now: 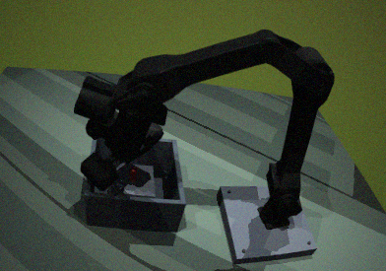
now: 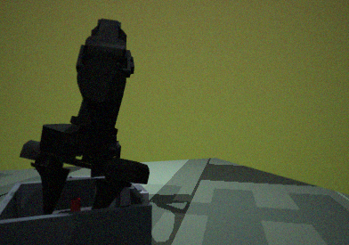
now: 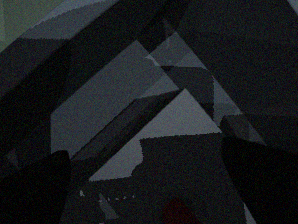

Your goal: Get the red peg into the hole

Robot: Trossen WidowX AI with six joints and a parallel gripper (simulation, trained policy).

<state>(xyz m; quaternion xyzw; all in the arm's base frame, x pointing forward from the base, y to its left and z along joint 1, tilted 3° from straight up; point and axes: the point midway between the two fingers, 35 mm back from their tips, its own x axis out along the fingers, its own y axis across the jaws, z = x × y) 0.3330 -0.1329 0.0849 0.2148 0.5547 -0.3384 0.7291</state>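
Note:
The red peg (image 1: 133, 172) (image 2: 76, 205) (image 3: 177, 213) is inside the grey open box (image 1: 133, 214) (image 2: 85, 230). Only a short red part shows, just above the near wall in the exterior view and over the plate in the top view. The light plate (image 1: 149, 188) (image 3: 172, 116) lies at the box bottom, partly in shadow. Its hole cannot be made out, and how deep the peg sits cannot be told. My gripper (image 2: 73, 208) (image 3: 147, 153) is open, its fingers reaching down into the box, spread wide on either side of the peg without holding it.
The arm's light base plate (image 1: 241, 237) stands on the table (image 1: 44, 218) (image 2: 245, 206), right of the box in the top view. The box walls surround the fingers. The arm arches above the table between its base and the box.

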